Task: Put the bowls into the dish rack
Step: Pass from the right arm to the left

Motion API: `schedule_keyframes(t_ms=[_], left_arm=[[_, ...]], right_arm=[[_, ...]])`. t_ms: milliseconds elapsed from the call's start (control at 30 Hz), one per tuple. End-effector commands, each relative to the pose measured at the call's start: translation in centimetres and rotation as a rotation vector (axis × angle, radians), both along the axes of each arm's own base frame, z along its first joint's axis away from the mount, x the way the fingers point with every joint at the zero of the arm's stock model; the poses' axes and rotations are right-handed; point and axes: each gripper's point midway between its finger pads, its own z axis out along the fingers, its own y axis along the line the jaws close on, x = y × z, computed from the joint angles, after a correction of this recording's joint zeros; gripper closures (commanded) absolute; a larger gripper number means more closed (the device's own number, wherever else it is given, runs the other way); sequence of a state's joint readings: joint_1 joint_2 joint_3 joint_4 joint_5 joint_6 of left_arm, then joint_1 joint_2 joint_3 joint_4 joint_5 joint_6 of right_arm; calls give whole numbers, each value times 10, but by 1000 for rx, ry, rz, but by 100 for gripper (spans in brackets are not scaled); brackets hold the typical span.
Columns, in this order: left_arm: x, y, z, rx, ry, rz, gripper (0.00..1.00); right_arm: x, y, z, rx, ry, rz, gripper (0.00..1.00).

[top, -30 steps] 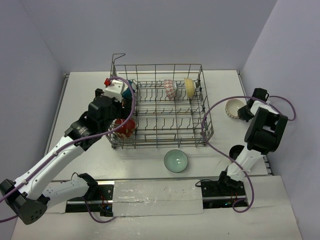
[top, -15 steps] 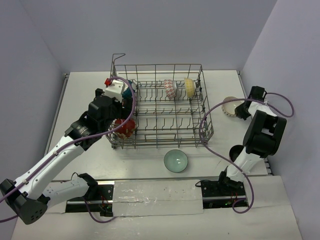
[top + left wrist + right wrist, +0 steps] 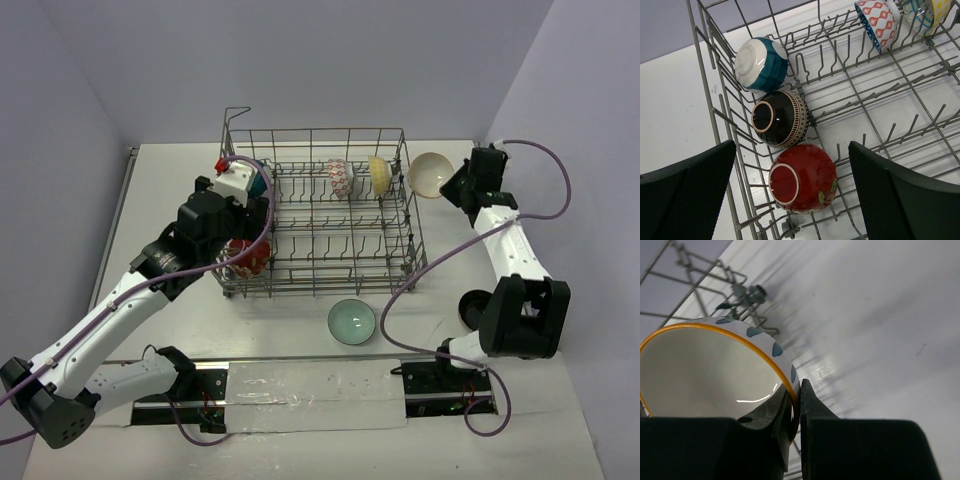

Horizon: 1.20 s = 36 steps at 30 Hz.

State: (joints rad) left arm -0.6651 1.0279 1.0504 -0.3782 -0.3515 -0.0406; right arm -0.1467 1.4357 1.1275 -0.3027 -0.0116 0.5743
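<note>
The large rectangular grey metal wire dish rack [image 3: 320, 215] stands in the middle of the white worktop [image 3: 165, 190]. Five bowls sit among its tines.

Along the rack's 9 o'clock end is a row of three, each tipped with its foot ring showing in the left wrist view:
- The teal ribbed ceramic bowl with a white base [image 3: 761, 64] is farthest from the arms.
- The black ceramic bowl with a patterned band [image 3: 780, 118] is next.
- The glossy red ceramic bowl [image 3: 802, 179] is nearest, touching or almost touching the black one.

Near the rack's far wall, at about 12 to 1 o'clock, stand the red-patterned white bowl [image 3: 879, 22] and, just beside it, the cream-yellow bowl [image 3: 926, 10]. Both are on edge.

The small pale green round bowl [image 3: 352, 321] rests upright on the worktop at the rack's 6 o'clock, just outside the near wall.

The left pincer [image 3: 792, 145] hangs over the rack's 9 o'clock end with its fingers spread wide and nothing between them. The red and black bowls lie below the gap.

The right pincer [image 3: 796, 392] is pinching the wall of the white round bowl with an orange rim and blue spots [image 3: 715, 370], one finger inside and one outside. In the top view that bowl is tilted with its hollow showing, at the rack's 2 o'clock, just outside the far right corner.
</note>
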Motion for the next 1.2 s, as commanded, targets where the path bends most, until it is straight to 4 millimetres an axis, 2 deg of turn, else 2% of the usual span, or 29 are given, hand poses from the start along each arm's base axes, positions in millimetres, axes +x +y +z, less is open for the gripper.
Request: schedule_keyframes(t_ms=[0, 167, 300, 400, 433, 467, 500, 533, 567, 600, 633, 667, 700, 733, 767, 800, 867, 900, 967, 1167], left_arm=[[4, -5, 5, 1, -29, -27, 1], [7, -10, 1, 49, -18, -60, 1], [13, -14, 3, 71, -4, -66, 1], [13, -25, 12, 105, 3, -106, 3], [11, -35, 10, 124, 14, -134, 4], [11, -38, 11, 133, 18, -148, 4], [10, -45, 18, 141, 7, -176, 4], [8, -53, 11, 162, 33, -208, 4], [5, -60, 11, 163, 44, -247, 4], [2, -66, 14, 178, 41, -280, 5], [-4, -79, 9, 206, 49, -320, 5], [-7, -80, 8, 246, 50, -315, 5], [-10, -86, 15, 278, 27, -335, 5], [-18, -100, 13, 311, 26, -370, 5], [-23, -101, 12, 344, 35, -383, 5], [-30, -113, 17, 359, 21, -429, 5], [-39, -121, 14, 393, 35, -483, 5], [-41, -124, 19, 405, 23, -504, 6], [-50, -132, 13, 441, 42, -555, 7], [-65, -146, -5, 454, 93, -662, 11]], right_arm=[[10, 14, 75, -51, -208, 44, 100], [0, 55, 110, -96, -262, 152, 100], [-8, 98, 117, -65, -235, 313, 100], [-14, 134, 112, -36, -188, 445, 100], [-14, 144, 106, -27, -161, 479, 100], [-17, 162, 111, -27, -166, 539, 100], [-25, 172, 105, -18, -119, 585, 100], [-25, 181, 94, -21, -70, 611, 100], [-28, 196, 100, -35, -70, 673, 100], [-35, 204, 83, -29, 15, 712, 100], [-37, 211, 80, -27, 33, 731, 100], [-44, 221, 74, -21, 63, 772, 100], [-49, 230, 69, -3, 84, 810, 100], [-51, 236, 61, 11, 109, 833, 100], [-53, 240, 54, 13, 129, 857, 100], [-57, 246, 46, 22, 157, 881, 100], [-61, 251, 40, 28, 173, 908, 100], [-62, 254, 39, 31, 177, 918, 100], [-68, 259, 38, 35, 183, 947, 100], [-76, 260, 45, 36, 162, 956, 100]])
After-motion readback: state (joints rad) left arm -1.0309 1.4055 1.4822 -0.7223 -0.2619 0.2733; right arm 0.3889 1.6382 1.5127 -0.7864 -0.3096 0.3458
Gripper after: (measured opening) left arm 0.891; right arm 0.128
